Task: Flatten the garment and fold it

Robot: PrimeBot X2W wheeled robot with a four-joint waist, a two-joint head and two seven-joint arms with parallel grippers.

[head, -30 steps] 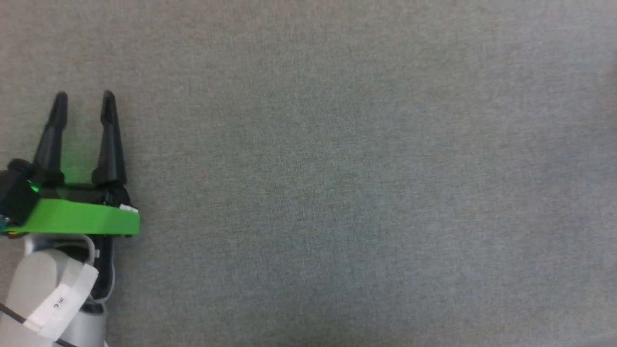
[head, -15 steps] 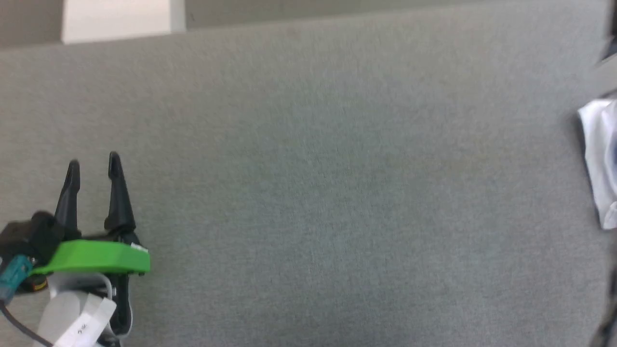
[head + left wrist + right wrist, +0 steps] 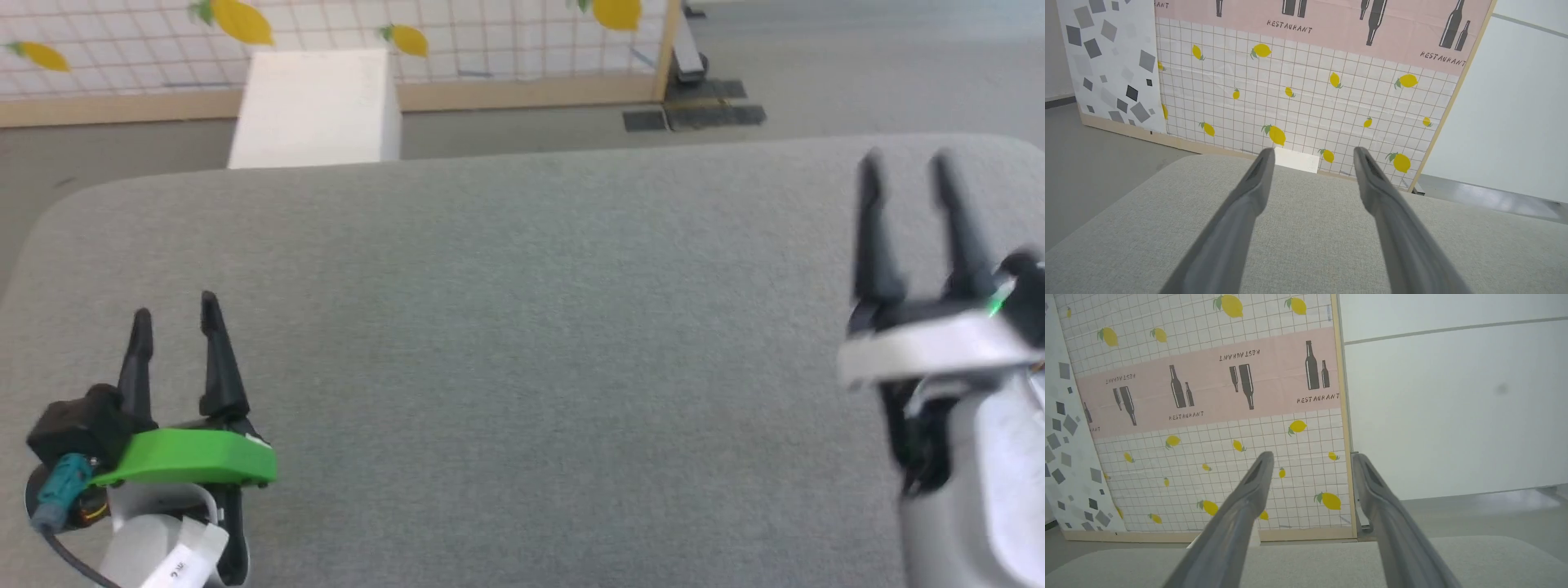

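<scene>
A grey cloth-covered table (image 3: 522, 343) with rounded far corners takes up most of the head view. Beyond its far edge stand a white box (image 3: 314, 106) and a backdrop panel (image 3: 1298, 102) of white grid printed with lemons. Above the grid runs a pink band (image 3: 1208, 384) of bottles and the word RESTAURANT, and a plain white wall (image 3: 1453, 396) stands to the right.

The left gripper (image 3: 175, 306) and the right gripper (image 3: 907, 159) sit well apart at opposite sides of the table, fingers pointing toward the far edge. Both pairs of jaws stand apart and hold nothing. Between the fingers of each, the wrist views show just table cloth and backdrop. I read this as a drawing back from the finished work. The arms are wide apart, the middle of the table, between the two pairs of jaws, is free, and the jaws are parted after letting go.

Where the garment lies I cannot tell. No white or blue fabric lies ahead of, between or beside either pair of jaws. It may be off past the right gripper's outer side or nearer the robot, where the head view is cut off. By that judgement, the garment has already been folded.

The right gripper is blurred and its wrist is cut by the frame edge. The left arm below its green mount (image 3: 196, 461) is cut off too, and the label on its tape is too small to read. The fingertips hang above the table.
</scene>
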